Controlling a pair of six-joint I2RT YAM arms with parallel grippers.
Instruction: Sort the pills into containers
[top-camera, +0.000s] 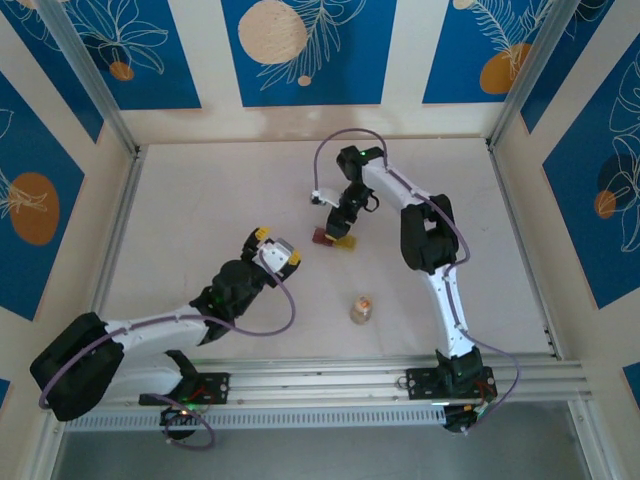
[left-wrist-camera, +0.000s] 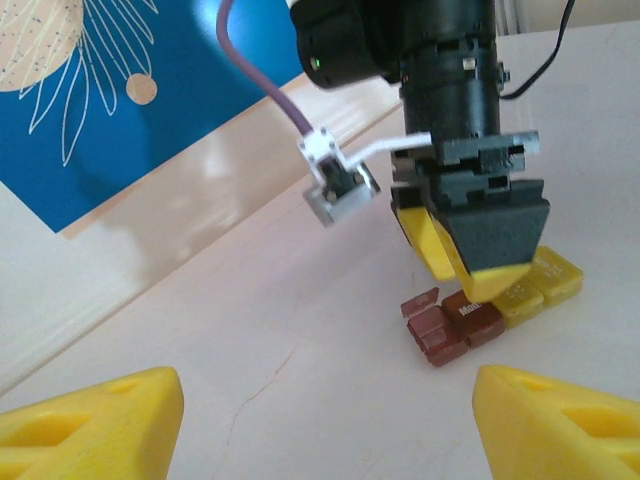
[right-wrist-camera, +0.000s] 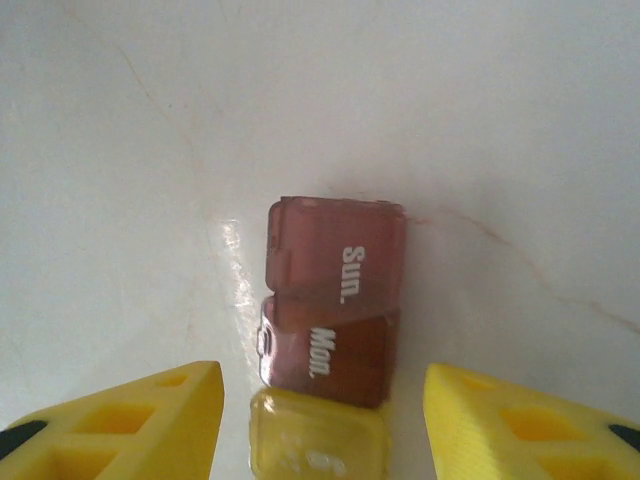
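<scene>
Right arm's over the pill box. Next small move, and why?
Probably ease the right gripper down toward the pill box: its open fingers straddle the yellow cell next to the dark red Mon. cell, whose lid looks shut, so a lid likely needs opening first.

White print on the pill box (right-wrist-camera: 340, 300): the outer red cell (right-wrist-camera: 340, 250) reads "Sun.", the middle red cell (right-wrist-camera: 330, 350) "Mon."; the yellow cell (right-wrist-camera: 315, 440) has print too blurred to read.
</scene>
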